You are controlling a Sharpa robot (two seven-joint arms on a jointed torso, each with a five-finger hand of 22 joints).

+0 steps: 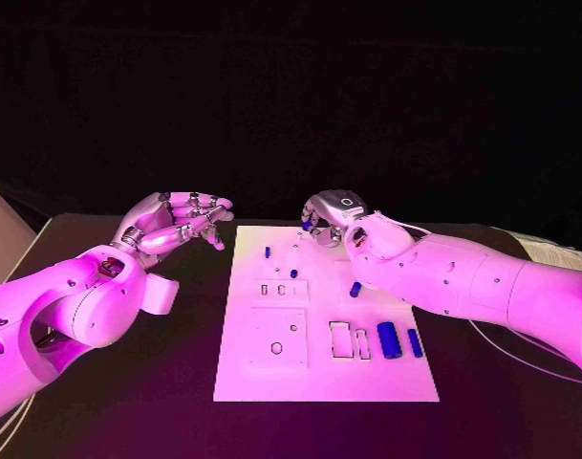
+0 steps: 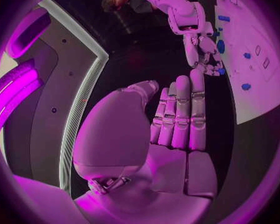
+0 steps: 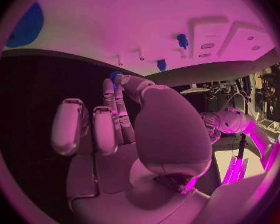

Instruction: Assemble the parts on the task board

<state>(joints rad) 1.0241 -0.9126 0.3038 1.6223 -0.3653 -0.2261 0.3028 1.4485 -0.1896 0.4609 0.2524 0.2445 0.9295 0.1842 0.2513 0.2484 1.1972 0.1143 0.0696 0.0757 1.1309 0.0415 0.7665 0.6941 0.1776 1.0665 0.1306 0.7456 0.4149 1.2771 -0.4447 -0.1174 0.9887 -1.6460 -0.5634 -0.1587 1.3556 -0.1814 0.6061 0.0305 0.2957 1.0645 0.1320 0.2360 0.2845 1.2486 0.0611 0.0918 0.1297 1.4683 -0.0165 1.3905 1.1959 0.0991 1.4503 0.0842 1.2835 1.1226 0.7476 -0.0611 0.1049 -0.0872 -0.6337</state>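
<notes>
Right hand (image 1: 334, 218) fingers (image 3: 115, 92) pinching small blue part (image 3: 115, 75) over far edge of task board (image 1: 321, 373). Left hand (image 1: 177, 222) fingers (image 2: 180, 112) curled, grasping nothing, hovering just off board's far left corner. More blue parts (image 1: 389, 339) lying on board, mid black worktop (image 1: 166, 402).

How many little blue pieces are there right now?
6 visible: two upright near the board's far end, one mid-right, two lying lower right, one pinched in the right hand. Others may be hidden.
</notes>
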